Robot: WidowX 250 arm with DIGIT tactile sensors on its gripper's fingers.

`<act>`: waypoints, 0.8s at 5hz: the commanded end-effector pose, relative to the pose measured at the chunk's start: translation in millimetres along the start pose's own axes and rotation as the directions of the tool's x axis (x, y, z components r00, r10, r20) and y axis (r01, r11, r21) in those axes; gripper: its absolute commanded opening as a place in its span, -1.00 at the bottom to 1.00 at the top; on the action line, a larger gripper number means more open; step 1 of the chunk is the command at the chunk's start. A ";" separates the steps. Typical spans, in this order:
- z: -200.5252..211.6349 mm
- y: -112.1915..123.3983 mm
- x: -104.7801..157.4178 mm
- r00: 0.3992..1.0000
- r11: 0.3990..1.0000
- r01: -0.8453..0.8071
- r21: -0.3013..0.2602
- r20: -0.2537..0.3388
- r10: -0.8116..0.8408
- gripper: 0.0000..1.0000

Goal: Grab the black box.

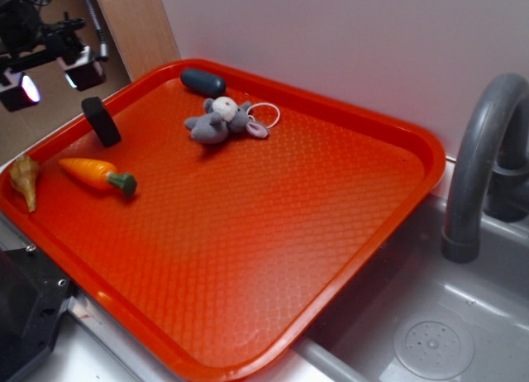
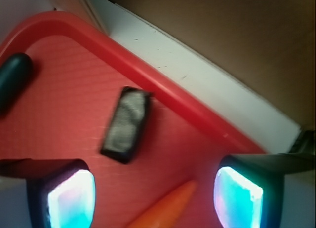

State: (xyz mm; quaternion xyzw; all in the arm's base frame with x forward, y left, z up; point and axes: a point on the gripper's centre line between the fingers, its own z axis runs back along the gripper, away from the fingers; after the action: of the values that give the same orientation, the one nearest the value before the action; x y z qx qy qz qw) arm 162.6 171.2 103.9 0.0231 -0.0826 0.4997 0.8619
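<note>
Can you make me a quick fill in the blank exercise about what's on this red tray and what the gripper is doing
1. The black box stands on the ______ tray.
2. The gripper is ______, with nothing between its fingers.
3. The toy carrot lies between the black box and the ______ edge of the tray.
4. The grey plush mouse lies next to the dark ______ near the tray's far rim.

Missing words: red; open; near; capsule

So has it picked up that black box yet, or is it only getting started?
Not yet. The black box stands untouched on the red tray, near the carrot. The pincer hovers above it, open and empty, with the box in sight between its fingers. Lowering, closing and lifting all remain.
</note>
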 end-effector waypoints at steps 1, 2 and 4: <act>-19.9 31.1 5.7 0.998 0.994 -0.053 -0.098 -0.020 0.052 1.00; -12.0 11.5 6.5 0.998 0.994 -0.064 -0.083 -0.020 0.062 1.00; 10.9 -38.3 0.0 0.995 0.993 -0.098 -0.059 -0.033 0.096 1.00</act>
State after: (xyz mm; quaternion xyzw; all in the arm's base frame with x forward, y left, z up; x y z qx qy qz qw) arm 197.8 152.7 100.8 -0.0171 -0.0500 0.5446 0.8371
